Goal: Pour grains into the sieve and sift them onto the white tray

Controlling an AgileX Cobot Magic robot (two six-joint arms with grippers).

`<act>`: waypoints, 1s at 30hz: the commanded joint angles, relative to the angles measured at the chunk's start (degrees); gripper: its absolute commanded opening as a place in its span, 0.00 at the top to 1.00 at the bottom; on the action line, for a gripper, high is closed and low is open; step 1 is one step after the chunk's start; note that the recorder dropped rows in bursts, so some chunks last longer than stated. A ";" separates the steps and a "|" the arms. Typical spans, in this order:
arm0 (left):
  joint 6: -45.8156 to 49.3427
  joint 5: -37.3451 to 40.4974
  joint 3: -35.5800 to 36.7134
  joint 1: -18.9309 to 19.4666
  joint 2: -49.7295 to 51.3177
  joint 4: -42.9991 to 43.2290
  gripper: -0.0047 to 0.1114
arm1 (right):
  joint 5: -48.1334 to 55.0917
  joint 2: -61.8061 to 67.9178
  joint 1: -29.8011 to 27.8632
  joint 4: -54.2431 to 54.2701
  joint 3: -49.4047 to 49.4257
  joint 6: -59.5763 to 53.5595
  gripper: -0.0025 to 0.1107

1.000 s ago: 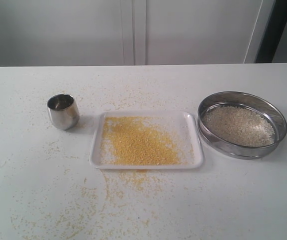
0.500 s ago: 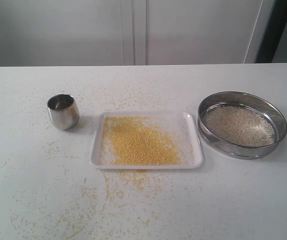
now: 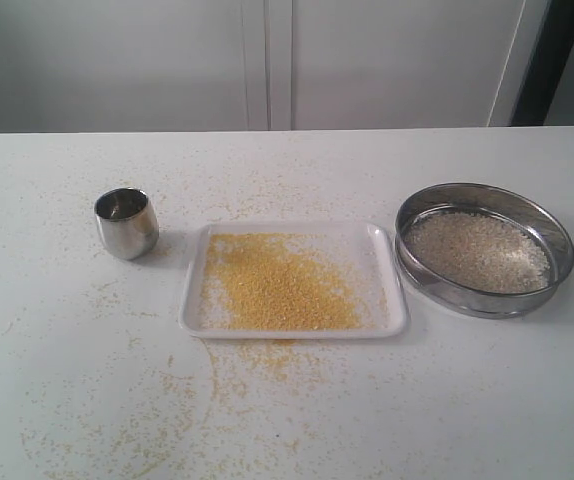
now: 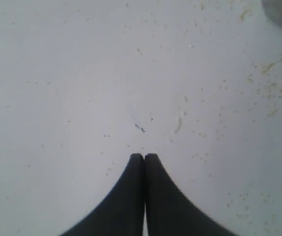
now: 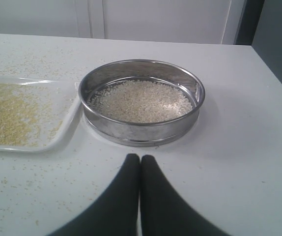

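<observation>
White table (image 3: 487, 400), cup (image 3: 126, 222) in exterior view and partly in left wrist view, wrist views show left tool (image 4: 144, 156), right tool (image 5: 140, 157) each closed

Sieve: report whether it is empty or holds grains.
Not empty. The sieve holds a layer of whitish grains covering most of its mesh and lying well below the rim, as the exterior and right wrist views both show.

One sieve (image 3: 433, 286), one white tray (image 3: 194, 300) and one steel cup (image 3: 126, 223) are counted on one table (image 3: 467, 400). Two kinds of grain are seen: yellow grains (image 3: 277, 282) and whitish grains (image 3: 477, 250). Two grippers are shown, the left gripper (image 4: 144, 156) and the right gripper (image 5: 140, 157).
</observation>
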 commanded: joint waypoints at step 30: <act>17.52 -9.20 16.13 0.10 -40.32 -9.43 0.96 | -0.11 -0.31 0.13 -0.28 0.26 0.31 0.98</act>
